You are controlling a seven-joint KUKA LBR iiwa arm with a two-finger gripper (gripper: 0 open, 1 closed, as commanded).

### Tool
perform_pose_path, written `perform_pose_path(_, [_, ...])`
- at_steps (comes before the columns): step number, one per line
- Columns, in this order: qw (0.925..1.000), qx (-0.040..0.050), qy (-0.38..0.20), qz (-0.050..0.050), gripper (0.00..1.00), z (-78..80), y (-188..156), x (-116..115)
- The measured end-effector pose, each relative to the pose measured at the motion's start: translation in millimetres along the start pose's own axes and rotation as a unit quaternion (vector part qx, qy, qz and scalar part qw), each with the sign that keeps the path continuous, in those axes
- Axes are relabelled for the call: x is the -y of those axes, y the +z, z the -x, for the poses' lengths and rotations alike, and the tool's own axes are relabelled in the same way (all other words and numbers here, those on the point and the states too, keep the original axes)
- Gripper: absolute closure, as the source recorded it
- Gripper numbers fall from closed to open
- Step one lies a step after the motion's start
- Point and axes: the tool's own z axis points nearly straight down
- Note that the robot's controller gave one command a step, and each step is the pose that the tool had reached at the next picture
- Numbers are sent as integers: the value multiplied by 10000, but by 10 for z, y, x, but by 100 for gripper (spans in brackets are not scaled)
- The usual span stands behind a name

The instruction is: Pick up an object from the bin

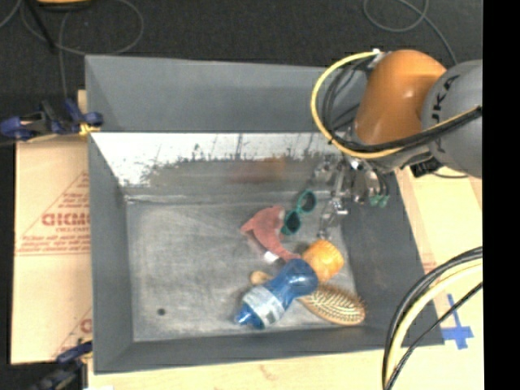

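Here, jaws beside teal sunglasses (296, 212).

Little green glasses (296, 214), tipped up on a slant, found right of the bin's (203, 104) middle, behind the orange ball (325, 258).

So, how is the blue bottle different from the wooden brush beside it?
The blue bottle is rounded and bulky with a pale end; the wooden brush is a flat tan oval. The bottle lies diagonally, the brush more along the near wall of the bin. Both lie on its floor, close together.
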Motion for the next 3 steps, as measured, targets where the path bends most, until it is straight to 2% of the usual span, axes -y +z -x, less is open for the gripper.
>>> perform_pose_path(1, [10000, 0, -1, 0, 0, 0, 0, 0])
perform_pose_path(2, [9998, 42, -193, -8, 0, 141, 364, -178])
perform_pose_path(3, [9995, 1, -309, 15, 100, 117, 786, -490])
